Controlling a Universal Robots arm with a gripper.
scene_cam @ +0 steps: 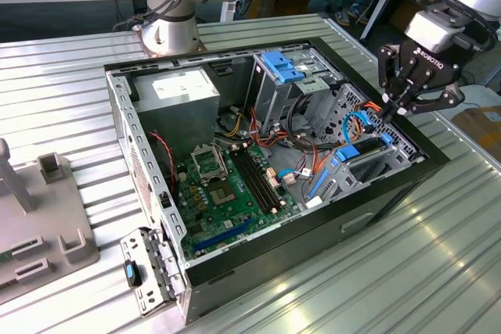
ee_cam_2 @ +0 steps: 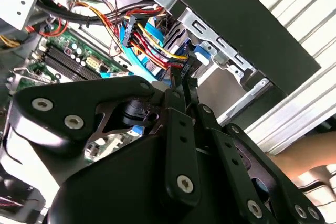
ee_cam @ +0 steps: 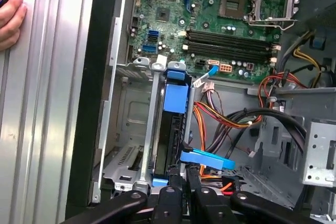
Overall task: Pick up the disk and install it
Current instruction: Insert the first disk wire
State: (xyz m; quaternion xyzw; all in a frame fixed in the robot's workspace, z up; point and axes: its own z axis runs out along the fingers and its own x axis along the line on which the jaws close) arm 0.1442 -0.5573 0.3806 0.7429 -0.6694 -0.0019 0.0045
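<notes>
disk (ee_cam: 170,129) | stands on edge in the drive cage (ee_cam: 126,124) at the case's 3 o'clock corner in the exterior view | gripper (scene_cam: 389,113) jaws pinched together at its end (blue rails showing) | step: seating | next, I judge: push straight, clear of cables (ee_cam: 210,121)

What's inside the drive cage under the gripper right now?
In the first wrist view the disk stands on edge in the drive cage, blue rails showing. The gripper covers its near end; its label face is hidden.
</notes>
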